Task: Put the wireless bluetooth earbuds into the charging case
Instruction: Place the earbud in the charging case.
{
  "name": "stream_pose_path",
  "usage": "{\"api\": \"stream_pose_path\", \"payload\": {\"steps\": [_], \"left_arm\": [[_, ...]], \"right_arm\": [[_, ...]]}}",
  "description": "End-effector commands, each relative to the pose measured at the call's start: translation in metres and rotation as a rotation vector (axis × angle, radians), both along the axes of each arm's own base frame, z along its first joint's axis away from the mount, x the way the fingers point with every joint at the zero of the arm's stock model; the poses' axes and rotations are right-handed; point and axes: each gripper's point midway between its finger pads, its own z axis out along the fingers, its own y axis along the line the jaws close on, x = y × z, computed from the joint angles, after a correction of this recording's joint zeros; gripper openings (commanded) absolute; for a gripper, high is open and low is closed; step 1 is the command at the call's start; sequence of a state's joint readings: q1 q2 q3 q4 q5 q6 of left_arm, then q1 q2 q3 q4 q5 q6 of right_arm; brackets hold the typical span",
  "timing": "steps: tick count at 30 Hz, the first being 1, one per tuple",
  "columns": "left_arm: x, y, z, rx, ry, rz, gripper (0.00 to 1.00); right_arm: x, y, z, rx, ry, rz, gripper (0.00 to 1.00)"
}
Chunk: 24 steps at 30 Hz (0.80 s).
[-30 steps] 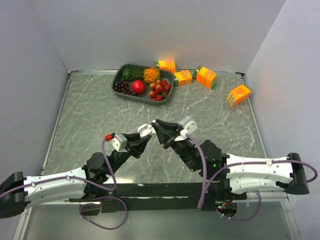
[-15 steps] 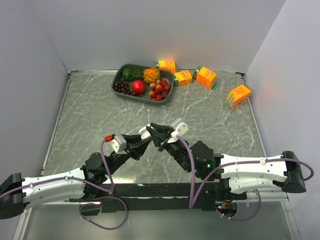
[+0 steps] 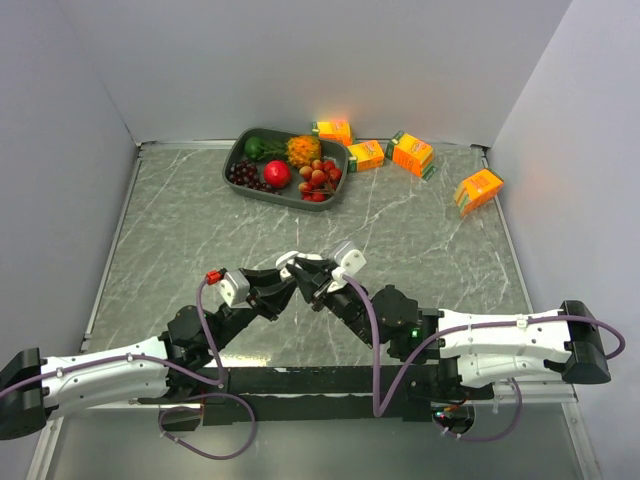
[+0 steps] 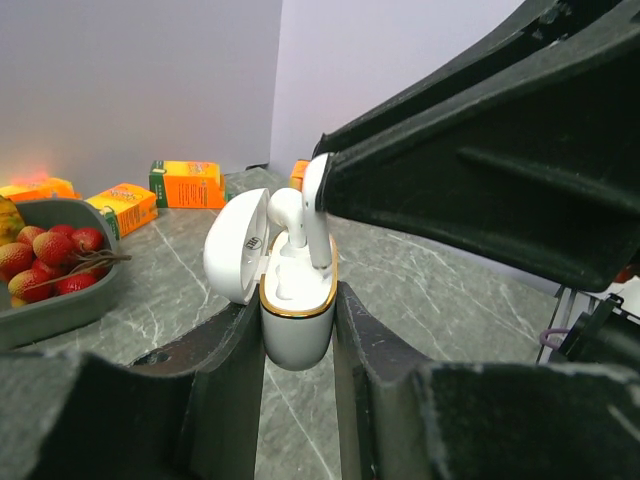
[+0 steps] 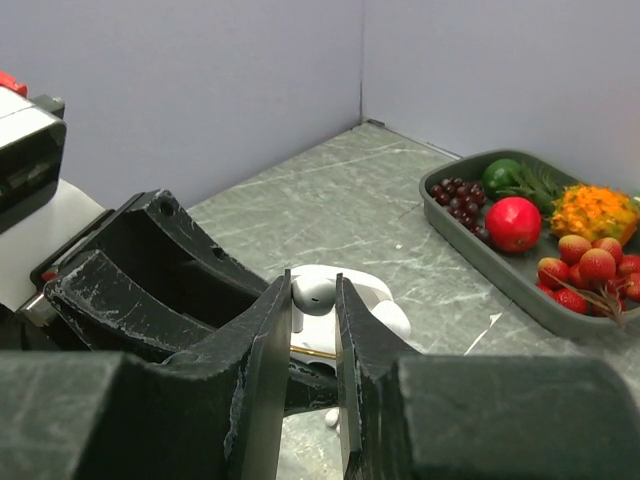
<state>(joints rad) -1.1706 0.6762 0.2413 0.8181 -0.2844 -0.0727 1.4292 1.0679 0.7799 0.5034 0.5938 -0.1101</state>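
The left pincer (image 4: 296, 305) clamps the white, gold-rimmed charging case (image 4: 297, 340) by its lower body and holds it upright, apparently lifted off the desk (image 3: 180, 240), with its lid (image 4: 232, 245) swung open to one side. The right pincer (image 5: 313, 298) pinches a stemmed earbud (image 4: 288, 210) just over the case's mouth, stem pointing down and its tip about level with the gold rim; whether it has entered the socket cannot be told. The step in hand looks like the seating itself. Doing it well probably means bringing the stem straight down along the socket's line without tilt, while the left pincer stays firm so the case does not twist in its grip. Release is best left until the bud's head sits in its hollow. The tight spots are the open lid, just beside the bud's head, and the right pincer's own fingers, which come close to the rim and to the left fingers below it. A sideways slip could knock the lid or pry the case loose. Around the pair the desk lies open: the fruit tray (image 3: 235, 165) and the orange juice cartons (image 3: 413, 153) sit well apart at the far edge.
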Motion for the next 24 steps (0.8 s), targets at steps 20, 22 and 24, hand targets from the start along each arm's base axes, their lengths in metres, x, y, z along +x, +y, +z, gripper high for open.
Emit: {"api": "stream_pose_path", "payload": {"steps": [20,22,24], "left_arm": [[-0.006,0.001,0.023,-0.068,-0.013,-0.032,0.01],[-0.006,0.0,0.023,-0.066,-0.013,-0.034,0.01],[-0.006,0.0,0.023,-0.07,-0.012,-0.035,0.01]], "right_arm": [[0.0,0.009,0.002,0.005,0.017,-0.004,0.0],[0.0,0.008,-0.001,0.001,0.02,-0.007,0.0],[0.001,0.008,-0.003,-0.003,0.024,-0.011,0.0]]}}
